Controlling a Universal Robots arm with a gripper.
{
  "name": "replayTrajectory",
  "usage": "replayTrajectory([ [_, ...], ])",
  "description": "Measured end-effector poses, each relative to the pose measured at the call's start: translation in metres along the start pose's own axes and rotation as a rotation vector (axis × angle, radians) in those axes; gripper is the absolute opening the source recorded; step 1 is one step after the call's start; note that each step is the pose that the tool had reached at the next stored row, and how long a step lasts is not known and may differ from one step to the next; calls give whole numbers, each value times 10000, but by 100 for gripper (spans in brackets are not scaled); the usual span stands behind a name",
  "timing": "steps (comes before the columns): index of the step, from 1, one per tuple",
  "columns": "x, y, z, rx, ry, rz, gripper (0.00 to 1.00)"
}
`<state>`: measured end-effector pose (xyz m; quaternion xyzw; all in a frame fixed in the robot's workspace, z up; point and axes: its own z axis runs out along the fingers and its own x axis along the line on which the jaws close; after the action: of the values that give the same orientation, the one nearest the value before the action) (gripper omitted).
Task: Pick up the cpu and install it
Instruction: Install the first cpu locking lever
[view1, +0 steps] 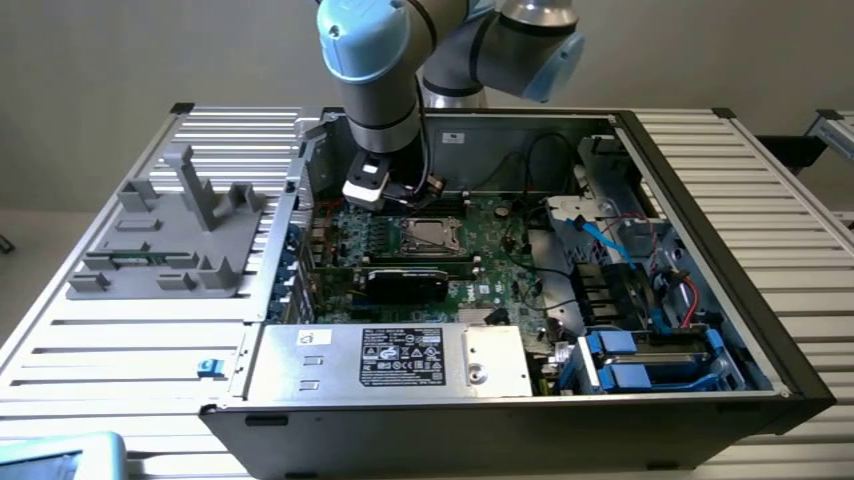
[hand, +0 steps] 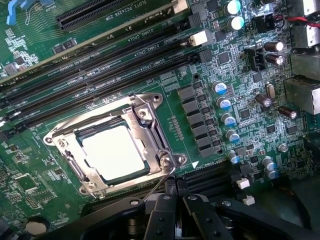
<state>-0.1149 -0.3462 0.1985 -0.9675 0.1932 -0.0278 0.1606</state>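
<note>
cpu (hand: 112, 152): flat square chip, shiny metal top, seated in the socket frame (hand: 150, 125) at the centre of the exterior view; judged light, stiff, slippery, fragile; best taken by opposite edges; gripper (hand: 176, 194) pressed together, empty, beside it

The cpu (hand: 114, 152), a flat square chip with a bright silver top, lies level inside the socket frame (hand: 146, 119), mid-motherboard (hand: 30, 47).

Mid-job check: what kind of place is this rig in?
Probably a lab bench for robotic PC assembly: an open computer case sits on a slatted metal table, a grey fixture with posts beside it, the cpu lying in the socket.
</note>
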Motion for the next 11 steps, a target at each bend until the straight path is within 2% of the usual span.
replayTrajectory([
  [2,0,0,0,18,37,-12,12],
  [8,-1,1,-2,33,46,-15,12],
  [9,0,3,-2,67,40,-14,12],
  [11,5,16,-6,179,5,-1,12],
])
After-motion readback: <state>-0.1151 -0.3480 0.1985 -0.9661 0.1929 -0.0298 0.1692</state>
